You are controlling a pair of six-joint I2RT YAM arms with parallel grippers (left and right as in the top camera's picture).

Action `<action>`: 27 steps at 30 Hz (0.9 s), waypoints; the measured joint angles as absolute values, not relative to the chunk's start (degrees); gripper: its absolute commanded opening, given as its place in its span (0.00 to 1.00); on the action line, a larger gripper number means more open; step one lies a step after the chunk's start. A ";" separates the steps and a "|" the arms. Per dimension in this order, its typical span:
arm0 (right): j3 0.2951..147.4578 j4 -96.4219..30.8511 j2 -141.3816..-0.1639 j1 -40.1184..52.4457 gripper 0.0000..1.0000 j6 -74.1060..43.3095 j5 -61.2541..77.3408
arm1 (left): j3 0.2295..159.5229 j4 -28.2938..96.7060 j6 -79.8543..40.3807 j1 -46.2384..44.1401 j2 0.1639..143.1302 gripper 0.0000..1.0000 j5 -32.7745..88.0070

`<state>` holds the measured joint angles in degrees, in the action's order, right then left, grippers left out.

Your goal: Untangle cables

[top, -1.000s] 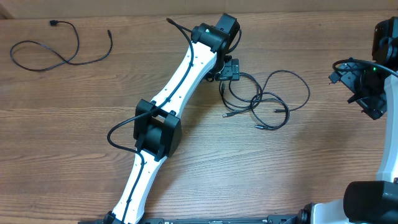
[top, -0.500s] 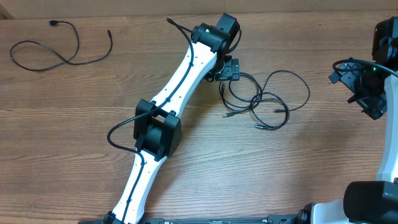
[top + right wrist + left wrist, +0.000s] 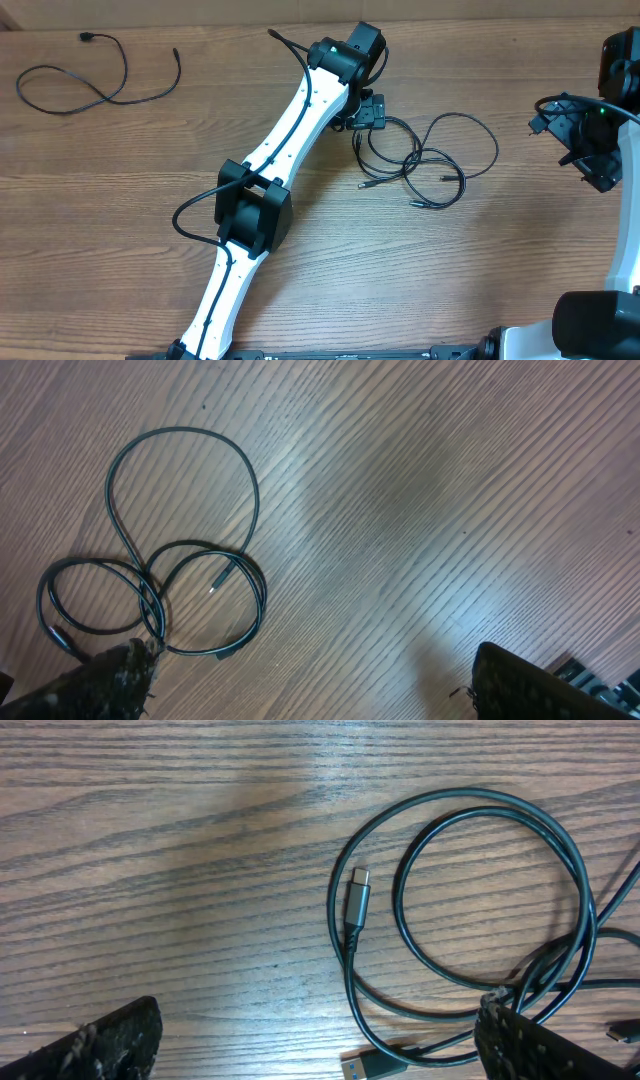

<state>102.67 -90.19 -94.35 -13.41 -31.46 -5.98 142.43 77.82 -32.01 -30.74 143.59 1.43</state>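
Note:
A tangle of thin black cables [image 3: 420, 156] lies in overlapping loops right of the table's middle. My left gripper [image 3: 367, 118] hangs over the tangle's left edge. In the left wrist view it [image 3: 320, 1055] is open. Its fingers [image 3: 110, 1040] stand wide apart above the wood. A silvery plug [image 3: 357, 895] and a blue-tipped plug [image 3: 375, 1065] lie between them, touching neither, with the cable loops [image 3: 470, 792] beyond. My right gripper [image 3: 585, 145] is at the far right, open, well clear of the cables [image 3: 152, 588]. Nothing is held.
A separate black cable lies loose at the far left corner, its plug end [image 3: 86, 38] pointing left. The left arm [image 3: 285, 150] stretches diagonally across the wooden table [image 3: 480, 260] from the front edge. The right arm's elbow [image 3: 600, 320] fills the front right corner.

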 measured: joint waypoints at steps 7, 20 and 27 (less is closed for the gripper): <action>102.67 -90.24 -94.35 -13.41 1.00 -31.48 -5.98 | 142.43 77.82 -32.01 -30.74 143.59 1.00 1.43; 102.67 -90.21 -94.35 -13.41 1.00 -31.44 -5.98 | 142.43 77.82 -32.01 -30.74 143.59 1.00 1.43; 102.67 -90.19 -94.35 -13.41 1.00 -31.48 -5.98 | 142.43 77.80 -32.29 -30.74 143.59 0.99 2.85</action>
